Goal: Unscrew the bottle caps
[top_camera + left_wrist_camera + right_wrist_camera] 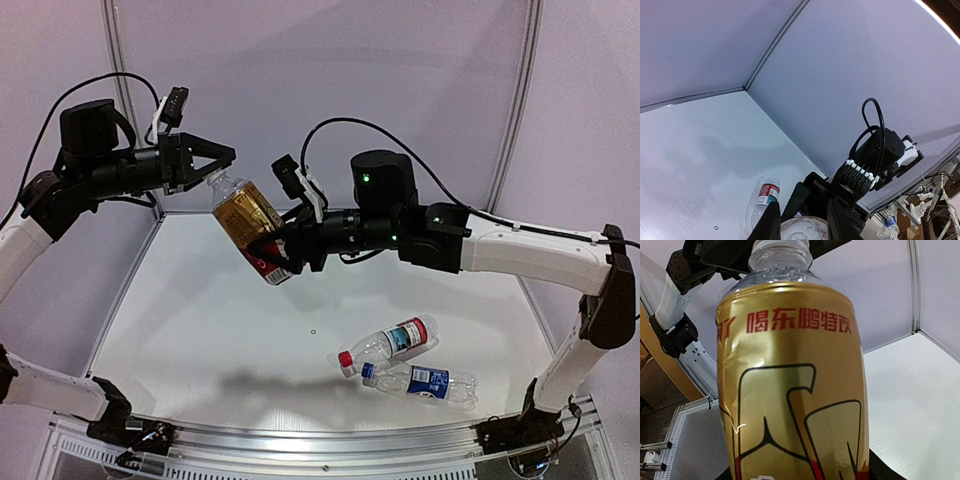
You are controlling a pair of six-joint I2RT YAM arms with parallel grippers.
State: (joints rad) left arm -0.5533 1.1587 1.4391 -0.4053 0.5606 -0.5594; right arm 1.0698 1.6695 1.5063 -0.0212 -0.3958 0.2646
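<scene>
The amber bottle [245, 215] with the gold-red label hangs tilted in the air over the table's back left, neck up and to the left. My right gripper [272, 258] is shut on its lower body; the label fills the right wrist view [790, 390]. My left gripper [212, 170] is open at the bottle's top, with its fingers [771, 222] apart. The red-white label bottle [395, 340] with its red cap [345, 358] and the blue label bottle [425, 382] with its blue cap [368, 370] lie on the table at the front right.
The white table [200, 330] has a raised metal rim along its front edge [320, 450]. Grey partition walls [330, 80] close the back and sides. The red-white label bottle also shows in the left wrist view [765, 195], below the right arm.
</scene>
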